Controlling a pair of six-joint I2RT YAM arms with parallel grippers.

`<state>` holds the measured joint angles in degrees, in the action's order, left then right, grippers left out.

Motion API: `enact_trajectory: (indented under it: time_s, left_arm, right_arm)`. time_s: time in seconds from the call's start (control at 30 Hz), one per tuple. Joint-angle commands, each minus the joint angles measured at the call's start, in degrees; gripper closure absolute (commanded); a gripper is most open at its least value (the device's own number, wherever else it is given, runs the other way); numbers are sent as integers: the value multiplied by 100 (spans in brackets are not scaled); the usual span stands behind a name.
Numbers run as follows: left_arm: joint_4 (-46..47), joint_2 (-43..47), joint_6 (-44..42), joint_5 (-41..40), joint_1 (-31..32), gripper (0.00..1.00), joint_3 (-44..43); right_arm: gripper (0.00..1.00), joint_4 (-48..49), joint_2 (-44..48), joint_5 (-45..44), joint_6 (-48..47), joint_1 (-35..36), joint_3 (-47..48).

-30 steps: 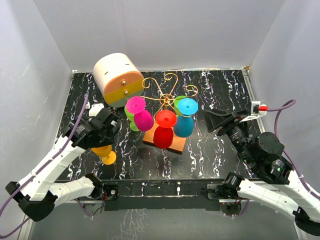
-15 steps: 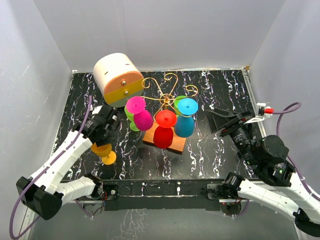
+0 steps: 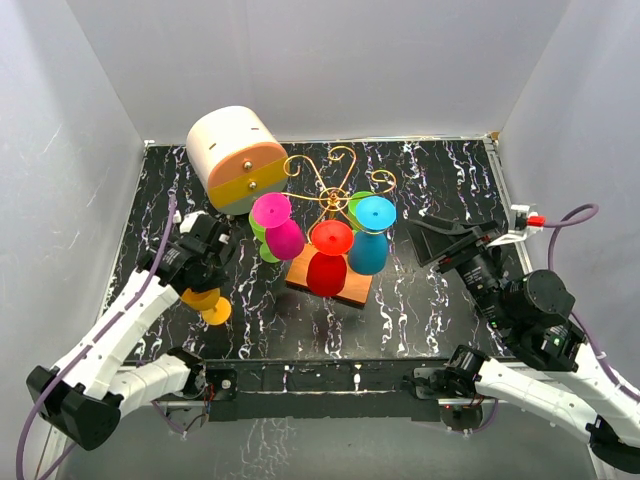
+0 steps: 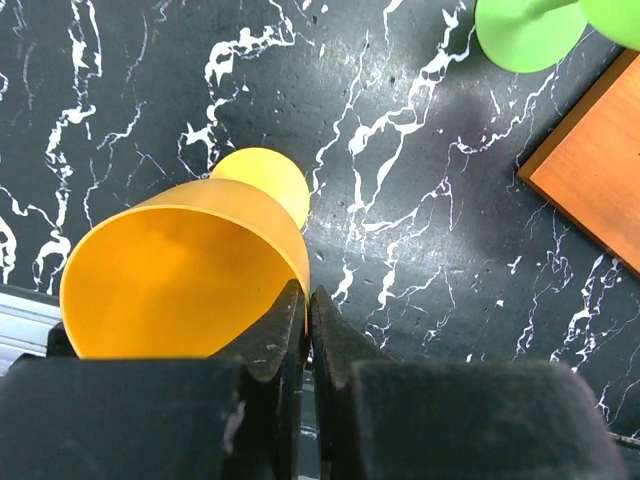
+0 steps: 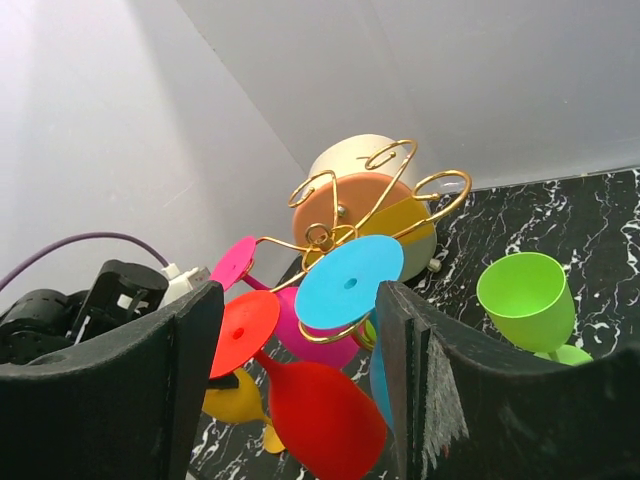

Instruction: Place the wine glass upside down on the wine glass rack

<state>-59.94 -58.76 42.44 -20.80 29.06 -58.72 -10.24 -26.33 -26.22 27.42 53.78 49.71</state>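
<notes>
The wine glass (image 4: 170,270) is yellow-orange and stands near the table's front left (image 3: 207,301), its mouth facing the left wrist camera and its round foot beyond it. My left gripper (image 4: 307,295) is shut on its rim, one finger inside the bowl and one outside. In the top view the left gripper (image 3: 203,268) sits right over the glass. The wine glass rack (image 3: 335,185), gold wire on an orange base (image 3: 352,287), stands mid-table with magenta (image 3: 282,235), red (image 3: 328,264) and blue (image 3: 370,242) glasses hanging upside down. My right gripper (image 3: 445,240) is open, right of the rack, holding nothing.
A cream-and-orange drum-shaped box (image 3: 237,158) lies behind the rack at the left. A green glass (image 5: 525,300) stands upright behind the rack's right side; another green glass (image 3: 264,248) is by its left side. White walls enclose the table on three sides.
My left gripper has closed onto the yellow glass's rim and its arm has shifted slightly. The right arm has drifted a little, its jaws still open.
</notes>
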Motion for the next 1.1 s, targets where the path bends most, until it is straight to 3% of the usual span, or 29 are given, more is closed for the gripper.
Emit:
enact_trajectory:
  time_s: [0.0,0.2,0.43,0.53,0.73,1.07]
  left_arm:
    - [-53,259,-125,-492,-34,100,-433]
    - [-339,160,-627,-1411,-32,100,-2029]
    - [660,374,-1574,-2093,-32,100,-3545]
    - [1269,541,-1738,-1859,-37,100,-3950]
    - [3340,1186,-1892,-914,-32,100,-3512]
    - [4077,844,-1264,554,-32,100,-3785]
  right_arm:
    - [39,417,-169,146,109,4,199]
    - [39,386,-753,766,87,9,766]
    - [35,192,-1866,1642,107,9,1759]
    - [31,601,-2160,2007,211,10,1905]
    - [28,1492,-2835,2281,843,4,1971]
    - [32,3335,-3703,2357,2475,10,1732]
